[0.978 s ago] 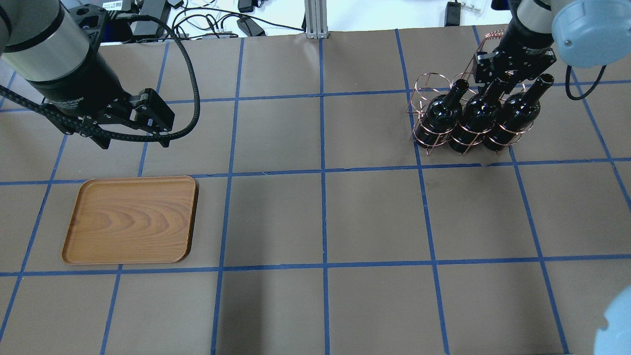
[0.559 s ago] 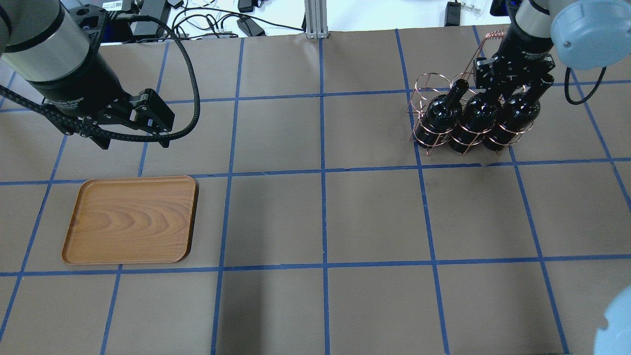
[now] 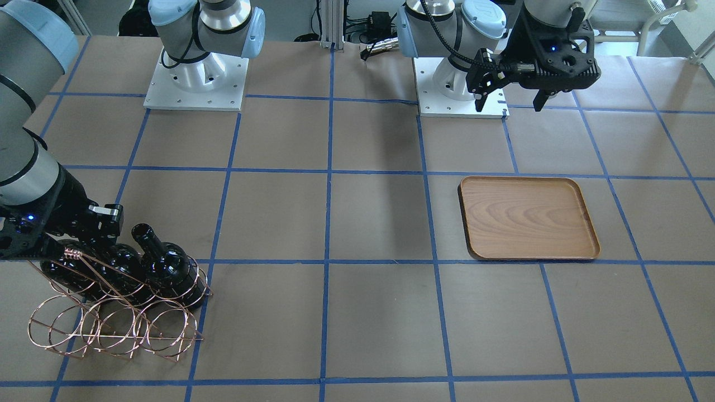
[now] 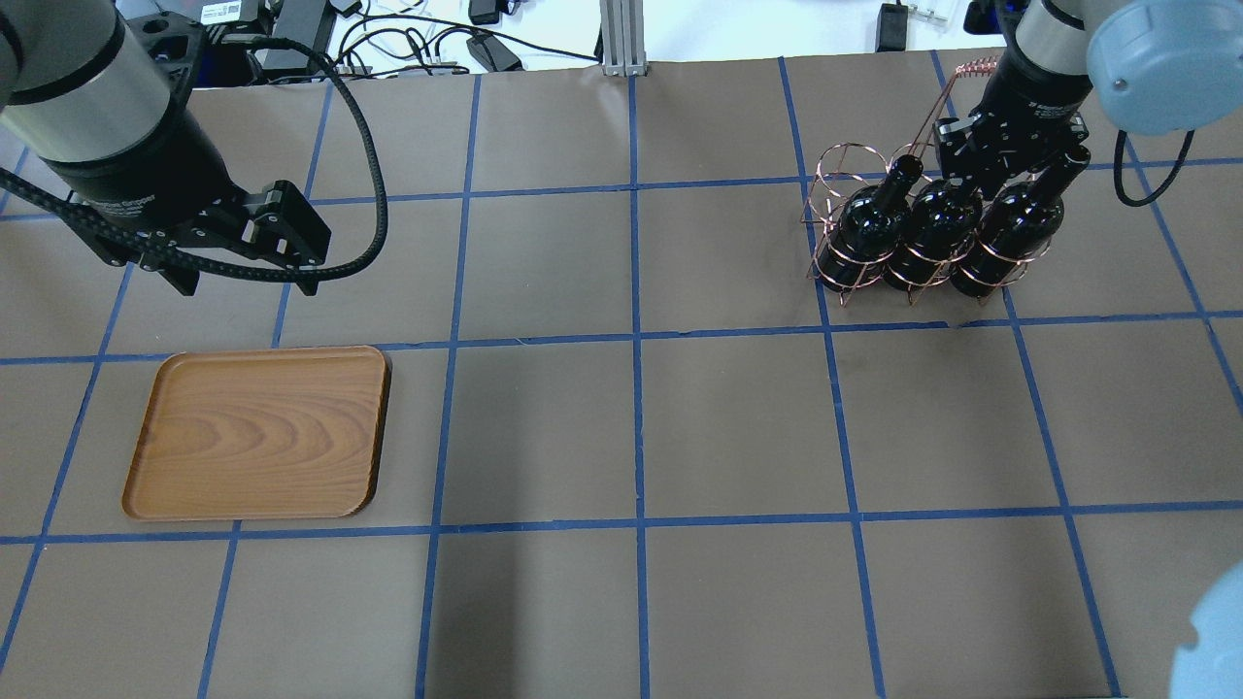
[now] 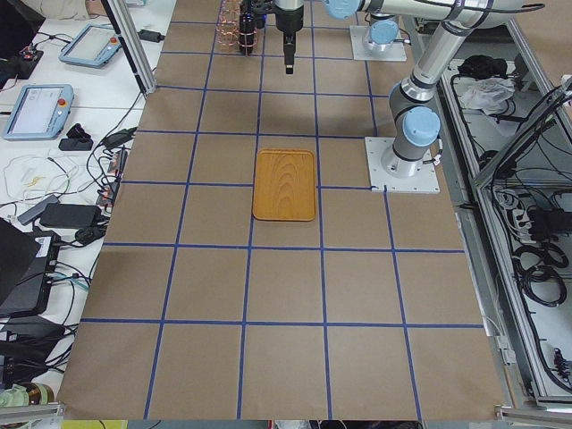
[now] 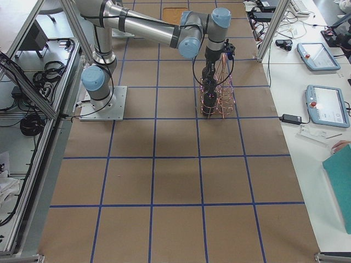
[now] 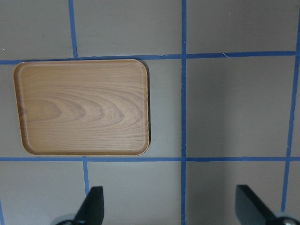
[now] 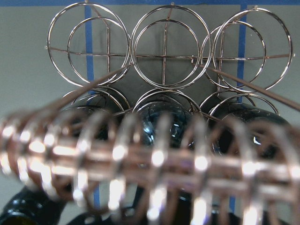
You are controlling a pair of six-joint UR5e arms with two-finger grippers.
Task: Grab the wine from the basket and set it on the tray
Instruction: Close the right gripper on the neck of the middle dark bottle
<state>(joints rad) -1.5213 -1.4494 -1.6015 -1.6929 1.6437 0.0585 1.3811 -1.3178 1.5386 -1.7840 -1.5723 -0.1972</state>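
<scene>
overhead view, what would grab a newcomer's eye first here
Three glossy black wine bottles packed in a copper wire basket at the far right of the table, with the right gripper set low among their necks. Next, the bare wooden tray near the left, with the open left gripper hovering just beyond it.

Silver-grey arm tubes (image 6: 148, 27), pale blue joint caps (image 4: 1156, 68), black wrists (image 4: 146, 180) — looped cable (image 4: 374, 146), white base plates (image 3: 223, 95)
</scene>
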